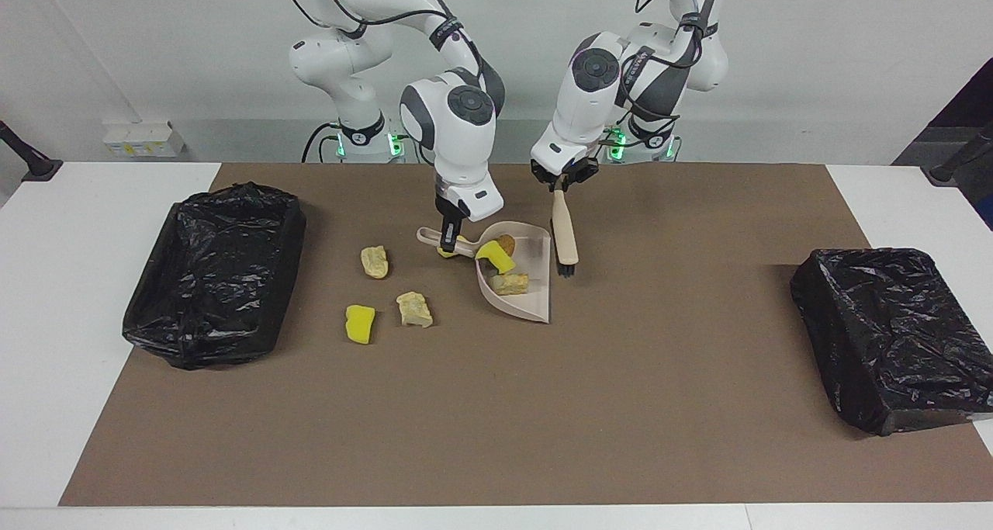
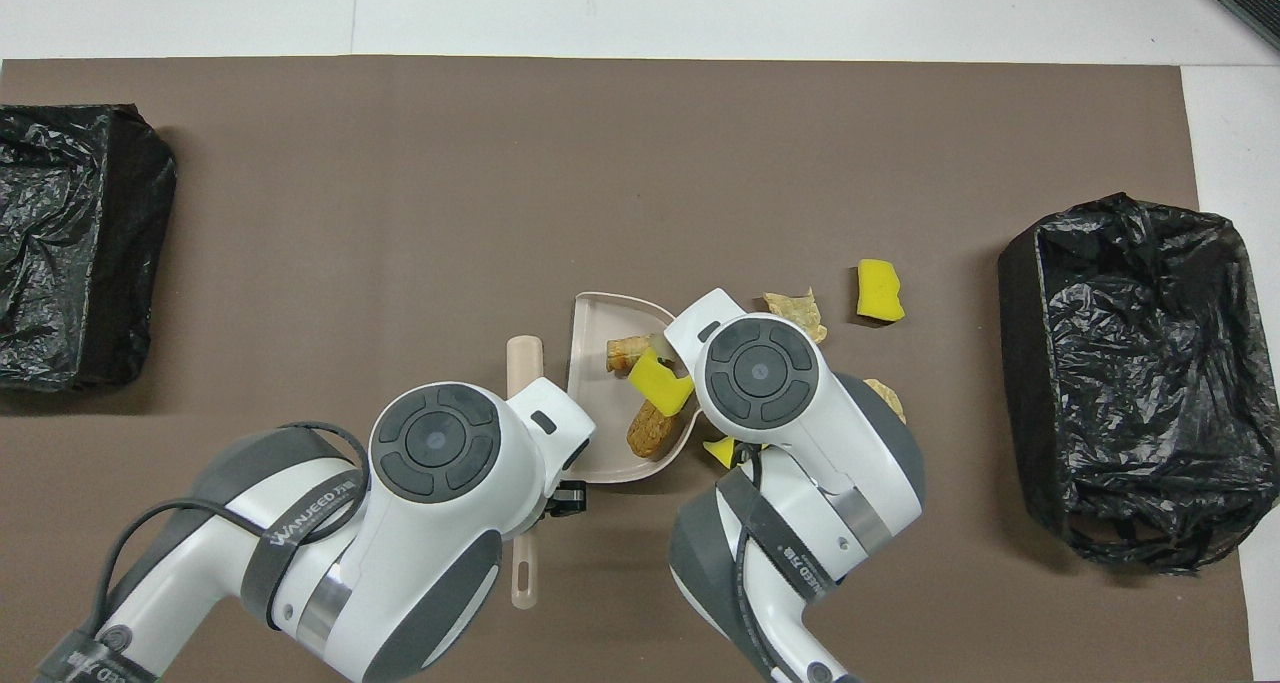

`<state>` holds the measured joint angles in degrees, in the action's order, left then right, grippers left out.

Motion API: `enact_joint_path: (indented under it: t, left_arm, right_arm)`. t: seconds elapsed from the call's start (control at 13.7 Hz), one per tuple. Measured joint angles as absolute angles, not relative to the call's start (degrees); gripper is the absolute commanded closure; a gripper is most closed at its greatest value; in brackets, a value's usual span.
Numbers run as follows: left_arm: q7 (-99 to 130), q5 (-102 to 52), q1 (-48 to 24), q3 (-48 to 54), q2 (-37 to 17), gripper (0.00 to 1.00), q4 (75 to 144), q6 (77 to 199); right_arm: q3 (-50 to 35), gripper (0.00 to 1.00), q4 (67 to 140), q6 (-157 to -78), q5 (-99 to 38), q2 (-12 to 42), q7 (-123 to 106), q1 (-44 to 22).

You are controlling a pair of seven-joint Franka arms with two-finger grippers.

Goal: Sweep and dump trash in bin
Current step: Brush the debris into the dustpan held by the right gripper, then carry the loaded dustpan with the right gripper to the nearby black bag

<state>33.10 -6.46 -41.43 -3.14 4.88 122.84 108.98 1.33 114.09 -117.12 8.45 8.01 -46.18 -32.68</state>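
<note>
- Trash is split in two lots: three chunks lie in the dustpan point(image 1: 518, 282), namely a yellow sponge piece point(image 1: 496, 258), a pale lump point(image 1: 510, 284) and an orange bread piece point(image 1: 506, 243).
- Three more sit on the brown mat point(image 1: 496, 406) toward the right arm's end of the counter: a pale chunk point(image 1: 375, 261), a yellow sponge point(image 1: 360, 323) and a crumbly lump point(image 1: 414, 310). Another yellow bit point(image 2: 719, 451) lies by the pan's handle, mostly hidden under the right arm.
- The right hand point(image 1: 448, 240) is clamped on the dustpan's handle point(image 1: 446, 240), pinning the pan flat, likely so that nothing pushes it away.
- The left hand point(image 1: 560, 185) is closed on the brush point(image 1: 564, 235), which hangs bristles down just beside the pan's open mouth, on the side toward the left arm's end.
- Judging by this, the brush is clear of the pan, ready for another stroke or for the lift.
- The open bin point(image 1: 217, 270) stands at the right arm's end, close to the loose pieces; a second bag-wrapped bin point(image 1: 892, 336) is at the left arm's end.
</note>
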Motion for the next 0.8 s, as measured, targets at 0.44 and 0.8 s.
enact_joint_path:
  t: [0.44,0.8]
  left_arm:
    - [27.09,-2.98,-35.01,-3.72,9.13,1.00,122.76,103.91]
    - [25.31,-2.11,-29.46,-3.84,12.08,1.00,122.96,101.66]
  right_arm:
    - [1.37,1.00,114.07,-117.10,8.45,7.69,-46.16,-32.56]
    - [1.44,1.00,114.01,-114.01,8.45,3.84,-48.73,-29.83]
